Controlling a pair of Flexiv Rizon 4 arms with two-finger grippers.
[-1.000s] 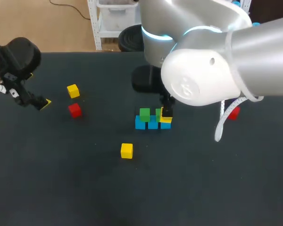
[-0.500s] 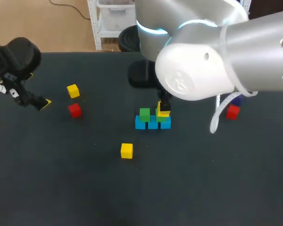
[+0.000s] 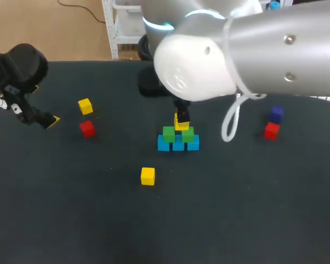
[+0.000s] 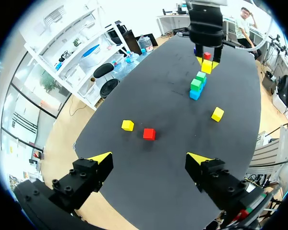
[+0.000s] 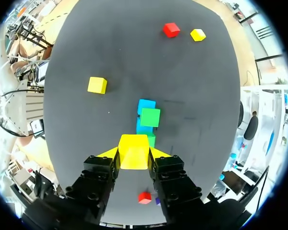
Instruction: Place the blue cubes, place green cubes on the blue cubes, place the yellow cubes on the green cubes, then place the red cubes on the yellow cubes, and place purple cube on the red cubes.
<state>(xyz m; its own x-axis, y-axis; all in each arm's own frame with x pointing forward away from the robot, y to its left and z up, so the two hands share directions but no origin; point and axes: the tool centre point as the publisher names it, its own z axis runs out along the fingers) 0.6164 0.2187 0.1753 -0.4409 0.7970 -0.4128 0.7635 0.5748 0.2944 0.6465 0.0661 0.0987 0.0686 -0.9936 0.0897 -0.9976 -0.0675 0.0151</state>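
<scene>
Three blue cubes [image 3: 178,145] lie in a row at mid-table, with two green cubes [image 3: 168,133] on top of them. My right gripper [image 3: 181,122] hangs just above the green cubes, shut on a yellow cube [image 5: 134,151]; under it the wrist view shows a green cube [image 5: 150,117] and a blue cube [image 5: 146,104]. Loose yellow cubes [image 3: 85,106] [image 3: 148,176] and a red cube [image 3: 87,128] lie to the left. Another red cube [image 3: 271,131] and the purple cube [image 3: 276,114] sit at the right. My left gripper [image 4: 149,160] stands open at the far left, holding nothing.
My right arm's bulky body [image 3: 209,60] hangs over the table's far middle and hides part of it. Bare dark tabletop [image 3: 209,220] stretches along the near side.
My right gripper has carried the yellow cube left and slightly up, from over the right end of the row to above the green cubes. The left arm stayed still.
</scene>
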